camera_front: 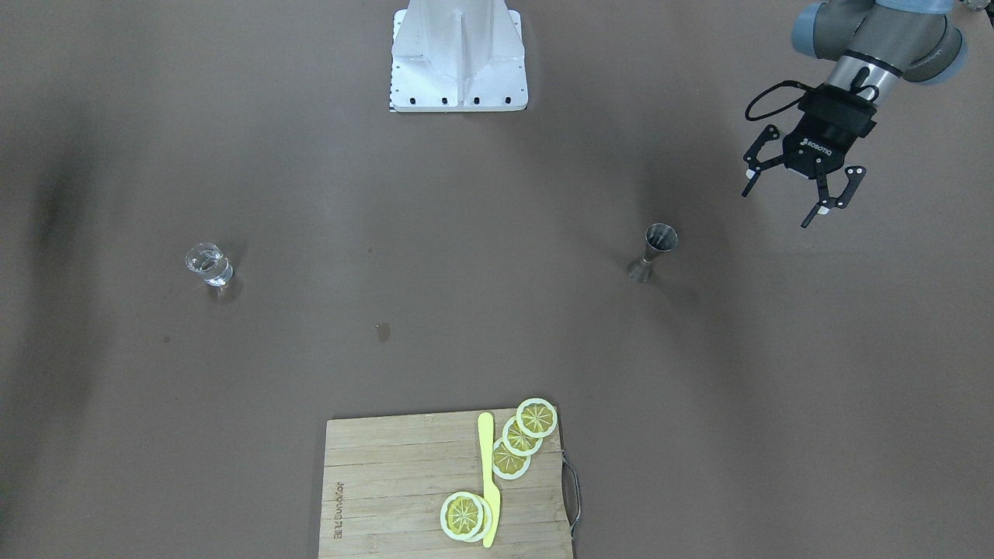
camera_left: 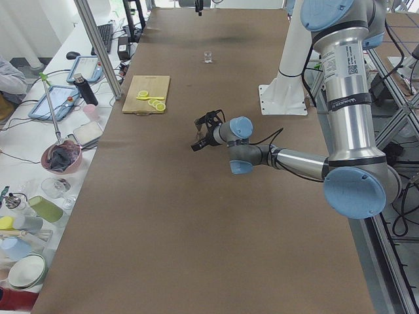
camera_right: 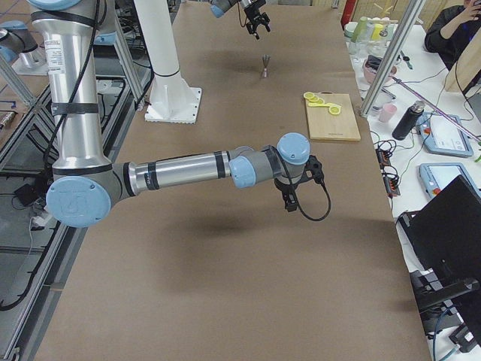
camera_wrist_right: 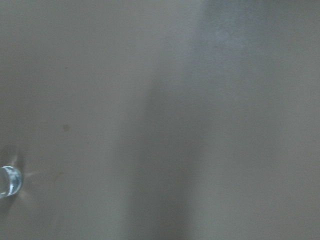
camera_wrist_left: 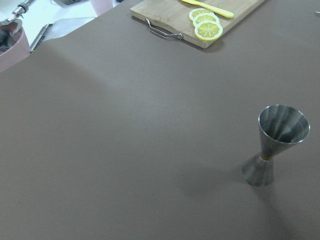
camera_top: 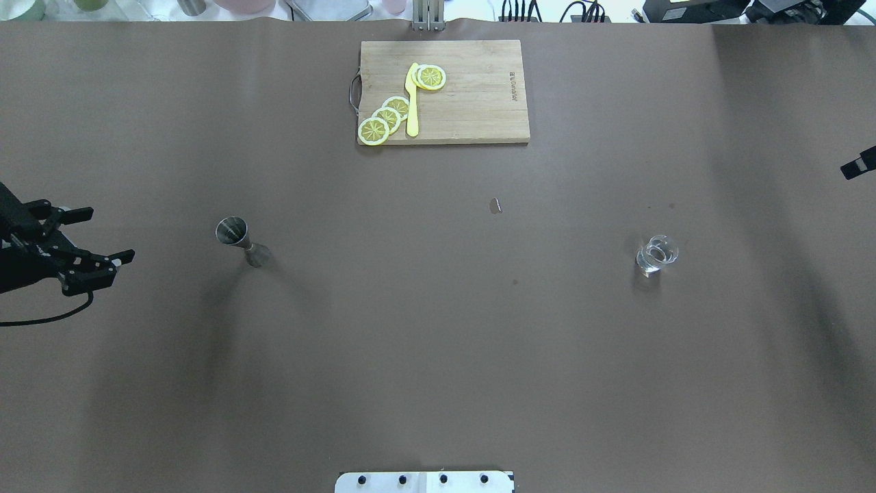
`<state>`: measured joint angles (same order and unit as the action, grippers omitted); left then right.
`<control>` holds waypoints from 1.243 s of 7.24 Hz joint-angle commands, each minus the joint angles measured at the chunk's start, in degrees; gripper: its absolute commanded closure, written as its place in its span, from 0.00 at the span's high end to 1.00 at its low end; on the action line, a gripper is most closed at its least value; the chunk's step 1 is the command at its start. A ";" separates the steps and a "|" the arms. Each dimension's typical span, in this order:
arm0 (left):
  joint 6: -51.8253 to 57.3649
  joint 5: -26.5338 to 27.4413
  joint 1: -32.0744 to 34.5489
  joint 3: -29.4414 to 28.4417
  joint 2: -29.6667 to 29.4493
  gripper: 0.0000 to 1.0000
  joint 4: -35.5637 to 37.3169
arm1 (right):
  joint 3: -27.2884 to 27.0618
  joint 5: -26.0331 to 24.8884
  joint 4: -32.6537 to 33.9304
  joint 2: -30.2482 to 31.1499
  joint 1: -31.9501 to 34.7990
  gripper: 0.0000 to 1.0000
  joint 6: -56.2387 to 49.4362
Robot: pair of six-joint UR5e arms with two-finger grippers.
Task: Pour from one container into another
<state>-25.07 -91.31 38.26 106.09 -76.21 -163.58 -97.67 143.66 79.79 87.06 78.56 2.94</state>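
The clear glass tumbler (camera_front: 208, 265) (camera_top: 657, 255) stands upright on the brown table on my right side, and shows at the left edge of the right wrist view (camera_wrist_right: 9, 181). The steel hourglass jigger (camera_front: 654, 252) (camera_top: 241, 241) (camera_wrist_left: 276, 145) stands upright on my left side. My left gripper (camera_front: 779, 206) (camera_top: 109, 235) hovers open and empty, beyond the jigger toward the table's left end. Only a dark sliver of the right gripper (camera_top: 859, 164) shows at the overhead view's right edge. It hangs above the table well away from the tumbler (camera_right: 289, 197), and it is open.
A wooden cutting board (camera_top: 472, 103) (camera_front: 388, 481) with lemon slices (camera_top: 387, 118) and a yellow knife (camera_top: 412, 103) lies at the far middle edge. The white robot base (camera_front: 458, 62) sits opposite. A small stain (camera_top: 495, 205) marks the table. Bowls, bottles and tablets (camera_left: 62, 157) line a side bench.
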 commanded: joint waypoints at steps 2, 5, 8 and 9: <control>-1.47 26.03 -15.98 0.43 1.93 0.99 -4.47 | -0.94 2.76 -4.46 -0.31 -2.09 1.00 0.13; -14.31 47.63 -26.25 0.61 1.76 0.99 -5.35 | -1.90 2.59 -11.00 1.52 -6.30 1.00 -3.27; -17.56 65.70 -38.41 0.17 1.50 0.99 -4.39 | -1.38 -2.04 -31.55 7.75 -12.61 1.00 -3.55; -17.65 66.78 -38.52 0.17 0.89 0.99 -4.38 | -0.68 -4.33 -37.54 8.64 -14.81 1.00 -3.64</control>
<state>-42.34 -27.60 1.35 106.35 -74.79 -168.17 -98.99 142.08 50.13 94.03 66.54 -0.56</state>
